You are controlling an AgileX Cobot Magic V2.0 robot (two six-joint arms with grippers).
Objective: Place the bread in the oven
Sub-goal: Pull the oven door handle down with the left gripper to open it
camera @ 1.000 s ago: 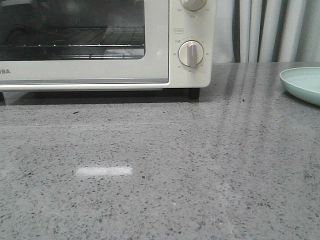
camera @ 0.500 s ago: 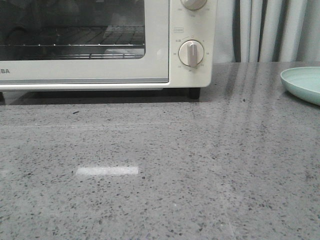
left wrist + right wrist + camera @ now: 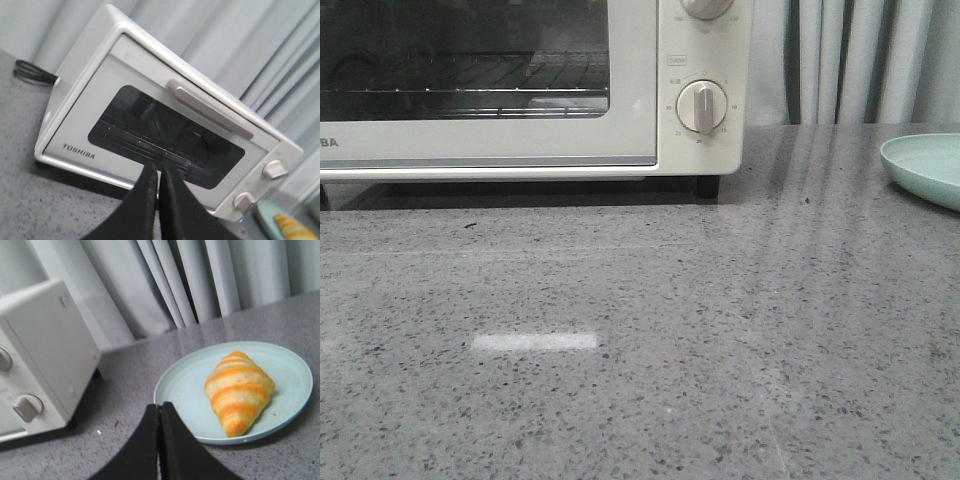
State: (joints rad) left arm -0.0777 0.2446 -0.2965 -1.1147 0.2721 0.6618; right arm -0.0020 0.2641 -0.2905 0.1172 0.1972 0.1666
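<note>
Left tool [image 3: 158,175] black, tapered fingers; right tool [image 3: 159,412] alike

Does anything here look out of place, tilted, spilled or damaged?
Nothing stands out. The toaster oven stands level with its door shut, and the bread lies whole on the pale green plate. Both the left gripper and right gripper are shut and empty.

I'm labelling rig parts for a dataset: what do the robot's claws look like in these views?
Only the fingers show. The left claw and right claw each have two matte black fingers, smooth and tapering toward the tips. No cables, markings or arm links are visible; neither appears in the front view.
</note>
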